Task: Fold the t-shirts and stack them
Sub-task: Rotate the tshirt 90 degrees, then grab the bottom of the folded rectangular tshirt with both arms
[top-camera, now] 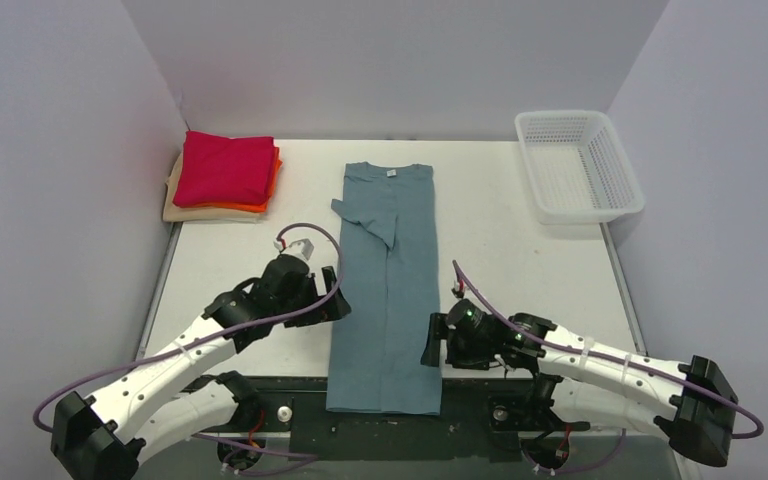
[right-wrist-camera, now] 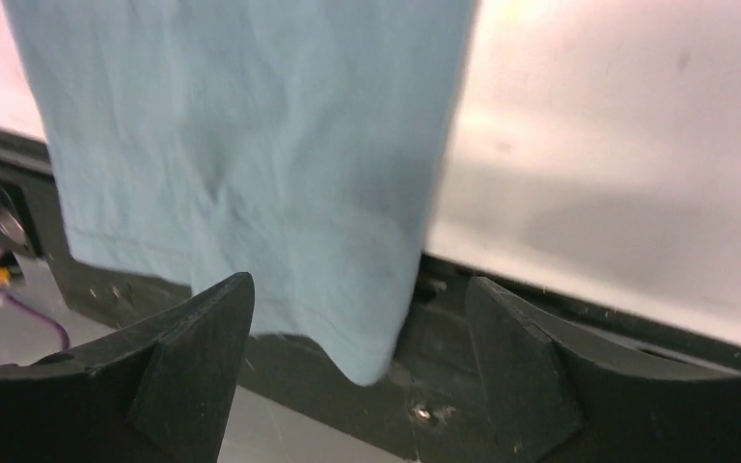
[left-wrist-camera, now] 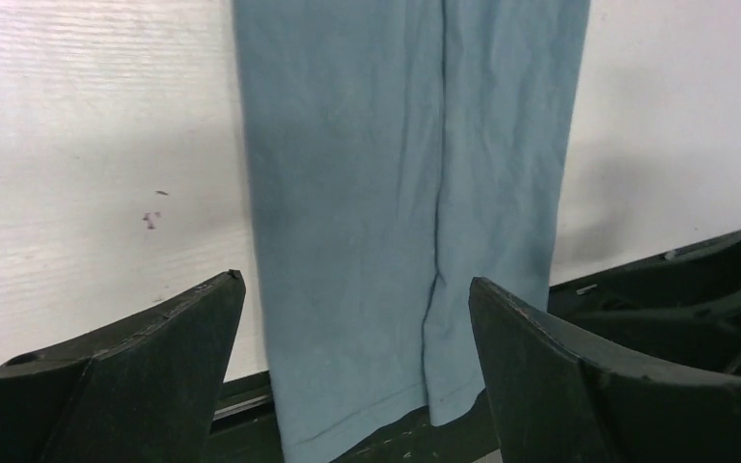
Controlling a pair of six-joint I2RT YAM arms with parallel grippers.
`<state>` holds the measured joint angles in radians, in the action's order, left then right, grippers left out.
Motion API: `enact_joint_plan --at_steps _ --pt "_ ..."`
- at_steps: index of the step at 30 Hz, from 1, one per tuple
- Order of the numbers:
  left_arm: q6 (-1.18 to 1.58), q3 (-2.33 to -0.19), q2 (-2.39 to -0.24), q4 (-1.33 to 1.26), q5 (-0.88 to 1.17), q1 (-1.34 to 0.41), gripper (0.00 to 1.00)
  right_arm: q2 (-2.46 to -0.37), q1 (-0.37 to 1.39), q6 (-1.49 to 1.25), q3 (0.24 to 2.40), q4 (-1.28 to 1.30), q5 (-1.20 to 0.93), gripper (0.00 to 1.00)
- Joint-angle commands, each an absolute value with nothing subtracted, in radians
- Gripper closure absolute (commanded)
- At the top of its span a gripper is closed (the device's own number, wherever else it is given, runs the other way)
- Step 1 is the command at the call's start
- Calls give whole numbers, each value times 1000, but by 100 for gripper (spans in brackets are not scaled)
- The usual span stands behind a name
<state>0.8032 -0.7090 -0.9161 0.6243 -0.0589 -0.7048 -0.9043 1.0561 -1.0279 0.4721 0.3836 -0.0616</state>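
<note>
The left gripper [left-wrist-camera: 357, 289] is held wide open, with nothing between its black fingers [left-wrist-camera: 145, 362]. It is poised just beside the left edge of the long dusty teal-blue cotton t-shirt [top-camera: 388, 290], well above the white table [top-camera: 530, 260]. The right gripper [right-wrist-camera: 359, 289] is also seen with its jaws well apart and nothing clamped. It is placed at the shirt's right edge near the hem, and in the right wrist view the hem corner is seen below the gap between the fingers.

The teal shirt has been folded lengthwise into a narrow strip. It is laid down the middle of the table with its collar at the far end, and its hem is draped over the near edge onto the dark base plate [top-camera: 480, 400].

At the far left corner a stack is found. A crimson-red folded tee [top-camera: 225, 167] is set on top, an orange one [top-camera: 273, 185] under it and a beige one [top-camera: 182, 205] at the bottom. A white plastic mesh basket [top-camera: 580, 165] is placed at the far right corner, well apart from the shirts.
</note>
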Motion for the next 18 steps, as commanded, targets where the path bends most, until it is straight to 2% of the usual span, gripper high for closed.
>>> enact_joint_plan --at_steps 1,4,9,18 --pt "870 -605 -897 366 63 -733 3 -1013 988 -929 632 334 58 25" --pt "888 -568 -948 242 121 -745 3 -1143 962 -895 687 277 81 24" --pt "885 -590 -1048 271 72 -759 3 -1381 899 -829 898 252 191 24" --pt "931 -512 -942 437 -30 -764 3 -1891 829 -736 1304 349 316 22"
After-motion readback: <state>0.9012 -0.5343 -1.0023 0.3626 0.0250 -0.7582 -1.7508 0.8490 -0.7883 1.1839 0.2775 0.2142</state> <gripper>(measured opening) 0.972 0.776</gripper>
